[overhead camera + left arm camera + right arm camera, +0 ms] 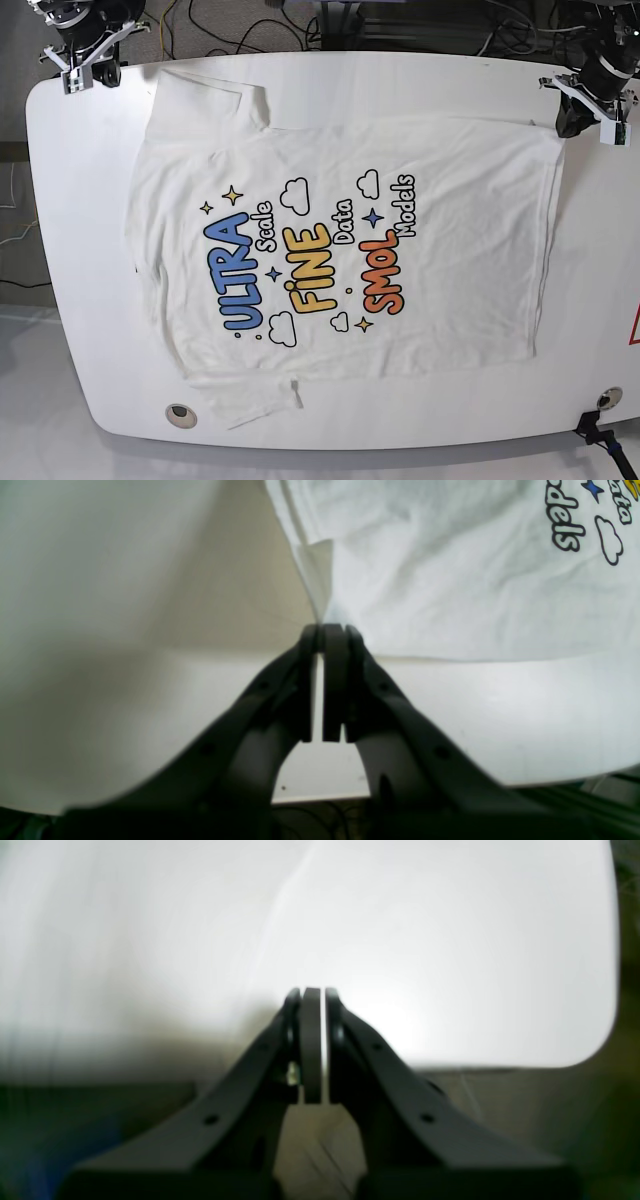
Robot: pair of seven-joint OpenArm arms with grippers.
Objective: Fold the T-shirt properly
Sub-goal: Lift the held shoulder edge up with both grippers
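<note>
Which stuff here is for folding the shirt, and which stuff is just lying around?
For the job:
T-shirt
left gripper, shut at the shirt's corner
right gripper, shut, off the shirt

Just there:
white table
cables behind the table
round hole in the table

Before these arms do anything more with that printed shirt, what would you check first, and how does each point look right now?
1. T-shirt spread flat, print up: ok, though both sleeves are tucked over.
2. Left gripper at the shirt's corner: ok, its tips meet the hem corner.
3. Left gripper actually pinching cloth: cannot tell; the jaws are nearly closed but no fabric shows between them.
4. Right gripper holding the shirt: not ok; the base view shows it off the cloth at the table corner, jaws closed.
5. Right wrist view sharp enough to guide by: not ok, it is blurred.
</note>
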